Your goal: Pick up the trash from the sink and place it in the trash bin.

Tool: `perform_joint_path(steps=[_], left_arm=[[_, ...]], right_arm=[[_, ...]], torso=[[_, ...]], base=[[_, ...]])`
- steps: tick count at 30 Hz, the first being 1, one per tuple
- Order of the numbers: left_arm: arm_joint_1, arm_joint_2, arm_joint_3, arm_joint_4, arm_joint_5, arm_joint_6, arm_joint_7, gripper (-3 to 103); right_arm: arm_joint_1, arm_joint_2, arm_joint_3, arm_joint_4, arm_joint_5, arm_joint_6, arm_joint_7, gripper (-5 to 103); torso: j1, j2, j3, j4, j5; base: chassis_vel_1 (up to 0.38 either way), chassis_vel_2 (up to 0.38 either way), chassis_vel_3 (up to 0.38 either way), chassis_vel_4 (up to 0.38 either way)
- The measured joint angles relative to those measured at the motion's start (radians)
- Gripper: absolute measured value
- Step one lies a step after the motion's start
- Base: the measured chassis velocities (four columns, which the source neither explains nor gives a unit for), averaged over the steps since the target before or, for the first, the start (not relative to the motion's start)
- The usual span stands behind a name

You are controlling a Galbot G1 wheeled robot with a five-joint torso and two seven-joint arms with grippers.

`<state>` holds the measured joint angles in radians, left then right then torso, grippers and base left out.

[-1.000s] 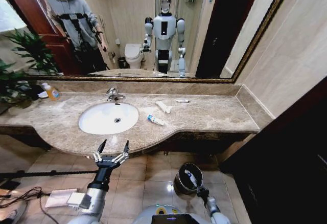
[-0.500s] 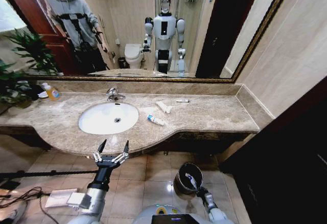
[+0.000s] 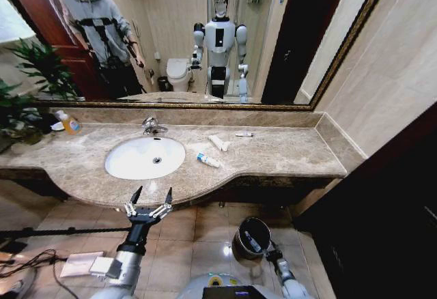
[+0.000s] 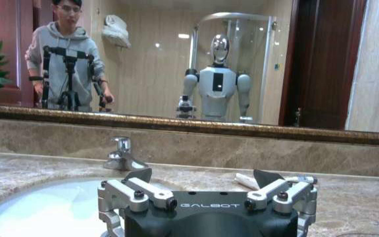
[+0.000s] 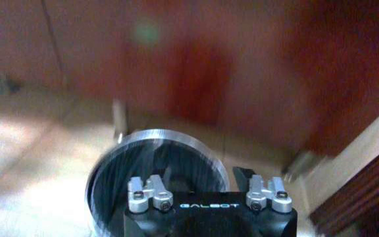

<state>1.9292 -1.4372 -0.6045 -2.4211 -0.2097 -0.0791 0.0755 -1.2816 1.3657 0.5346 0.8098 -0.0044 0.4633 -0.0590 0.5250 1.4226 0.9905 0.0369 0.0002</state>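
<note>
White plastic tubes make up the trash we are after: one with a blue end (image 3: 208,160) lies on the marble countertop (image 3: 287,152) just beside the sink (image 3: 145,157), a plain white one (image 3: 218,142) sits a little farther back, and a thin piece (image 3: 244,134) rests near the back ledge. The basin itself looks bare from our head view. We judge these pieces light and slightly soft, likely to give when squeezed, and smooth enough to roll or skid on polished stone; taking each across its middle, with the fingers set square to its long axis, seems the surest hold, and a gentle pinch should do. Our left gripper (image 3: 149,201) hangs in front of the counter edge, above the countertop's height, its two fingers spread wide and carrying nothing; the left wrist view looks over them (image 4: 205,178) toward the faucet (image 4: 124,155) and a tube (image 4: 246,181) beyond. Our right gripper (image 3: 268,252) is low by the floor, touching or just over the rim of the trash bin (image 3: 242,241), a dark shiny cylinder with a pale piece lying inside. The right wrist view shows its fingers (image 5: 151,190) parted above the bin's mouth (image 5: 110,163), with nothing between them that we can make out.
</note>
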Motion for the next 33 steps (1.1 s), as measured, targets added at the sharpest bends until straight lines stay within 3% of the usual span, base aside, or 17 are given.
perform_joint_path(steps=[2,3,4,7,9,10,15,25,28,30,33], left_arm=[[0.000,0.000,0.000,0.000,0.000,0.000,0.000,100],[0.000,0.000,0.000,0.000,0.000,0.000,0.000,100],[0.000,0.000,0.000,0.000,0.000,0.000,0.000,100],[0.000,0.000,0.000,0.000,0.000,0.000,0.000,100],[0.000,0.000,0.000,0.000,0.000,0.000,0.000,100],[0.000,0.000,0.000,0.000,0.000,0.000,0.000,100],[0.000,0.000,0.000,0.000,0.000,0.000,0.000,100],[0.000,0.000,0.000,0.000,0.000,0.000,0.000,100],[0.000,0.000,0.000,0.000,0.000,0.000,0.000,100],[0.000,0.000,0.000,0.000,0.000,0.000,0.000,100],[0.000,0.000,0.000,0.000,0.000,0.000,0.000,100]], right_arm=[[-0.052,-0.007,0.006,0.098,0.046,-0.009,0.006,71],[-0.121,-0.016,0.017,0.247,0.114,-0.047,0.017,77],[-0.121,-0.016,0.017,0.247,0.114,-0.047,0.017,77],[-0.254,-0.019,0.071,0.570,0.209,-0.123,0.027,93],[-0.270,-0.018,0.078,0.606,0.219,-0.131,0.027,97],[-0.325,-0.016,0.102,0.728,0.246,-0.149,0.026,100],[-0.473,-0.008,0.160,1.014,0.322,-0.160,-0.004,100],[-0.542,-0.001,0.149,1.260,0.389,-0.167,-0.089,100],[-0.517,-0.008,0.136,1.279,0.387,-0.180,-0.147,100],[-0.453,-0.030,0.112,1.284,0.383,-0.217,-0.229,100],[-0.399,-0.049,0.094,1.283,0.367,-0.243,-0.256,100]], torso=[[0.000,0.000,0.000,-0.0001,-0.0001],[0.000,0.000,0.000,-0.0004,-0.0004],[0.000,0.000,0.000,-0.0004,-0.0004],[0.000,0.000,0.000,-0.0001,-0.0006],[0.000,0.000,0.000,-0.0001,-0.0007],[0.000,0.000,0.000,0.0000,-0.0004],[0.000,0.000,0.000,-0.0002,-0.0003],[0.000,0.000,0.000,-0.0001,-0.0003],[0.000,0.000,0.000,-0.0002,-0.0003],[0.000,0.000,0.000,-0.0001,-0.0002],[0.000,0.000,0.000,0.0000,-0.0001]], base=[[0.000,0.000,0.000,0.000],[0.000,0.000,0.000,0.000],[0.000,0.000,0.000,0.000],[0.000,0.000,0.000,0.000],[0.000,0.000,0.000,0.000],[0.000,0.000,0.000,0.000],[0.000,0.000,0.000,0.000],[0.000,0.000,0.000,0.000],[0.000,0.000,0.000,0.000],[0.000,0.000,0.000,0.000],[0.000,0.000,0.000,0.000]])
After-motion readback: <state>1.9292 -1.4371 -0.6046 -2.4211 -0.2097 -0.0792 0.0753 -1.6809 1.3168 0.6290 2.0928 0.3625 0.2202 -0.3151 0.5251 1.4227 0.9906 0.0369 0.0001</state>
